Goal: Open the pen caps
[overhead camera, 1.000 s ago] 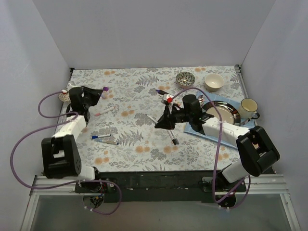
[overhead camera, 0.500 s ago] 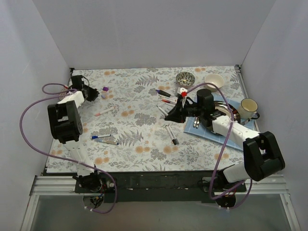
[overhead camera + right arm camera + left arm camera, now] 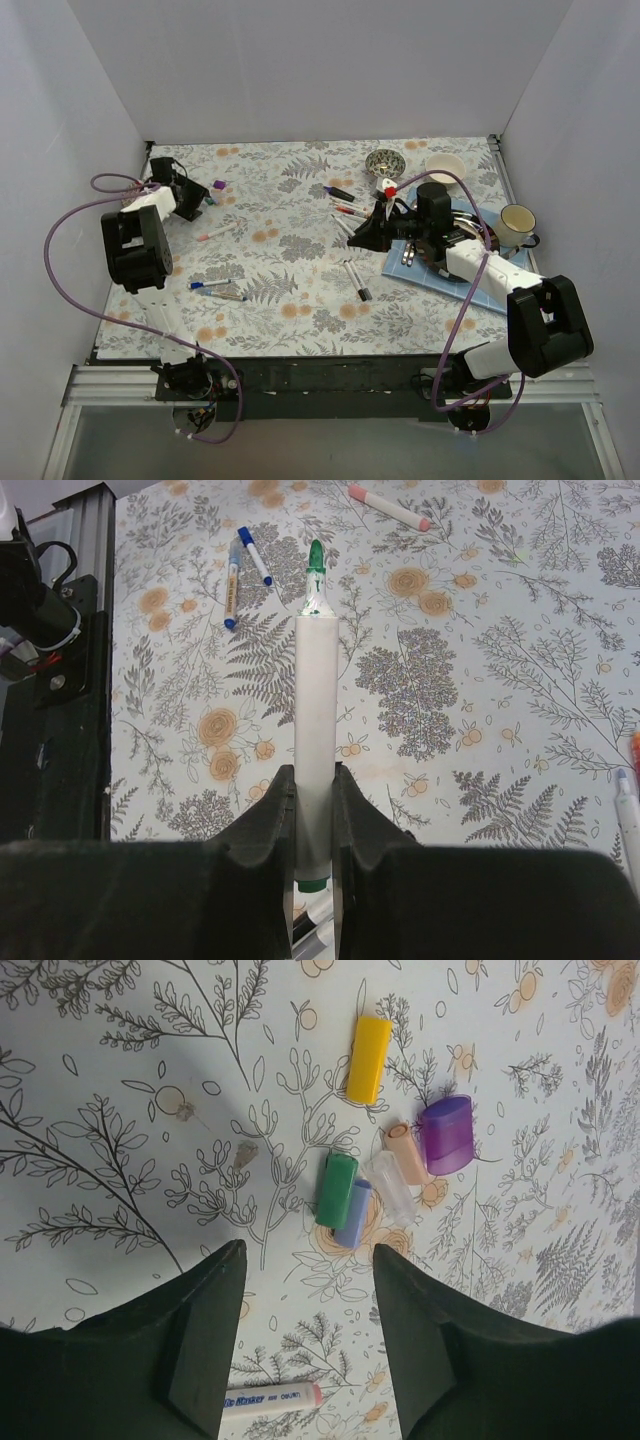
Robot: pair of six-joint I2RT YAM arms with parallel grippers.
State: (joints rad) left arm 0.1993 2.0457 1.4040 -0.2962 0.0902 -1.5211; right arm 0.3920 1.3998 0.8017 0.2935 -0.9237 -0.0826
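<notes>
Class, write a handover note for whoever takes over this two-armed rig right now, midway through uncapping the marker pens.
Left pincer: open, empty, above the loose small plastic caps: yellow cap, purple cap, green cap, three pale ones beside them.
Right pincer: shut on a slim white-barrelled marker pen, green tip bare.
Done: six caps lie loose.
Left: put this pen down; check the other pens, such as the two blue-ended pens, for caps.

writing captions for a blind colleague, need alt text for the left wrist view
Six loose pen caps lie on a floral tablecloth: yellow, purple, peach, clear, green and pale blue. The open left gripper hangs above the cloth, holding nothing, and a white pen's end shows between its fingers.
</notes>
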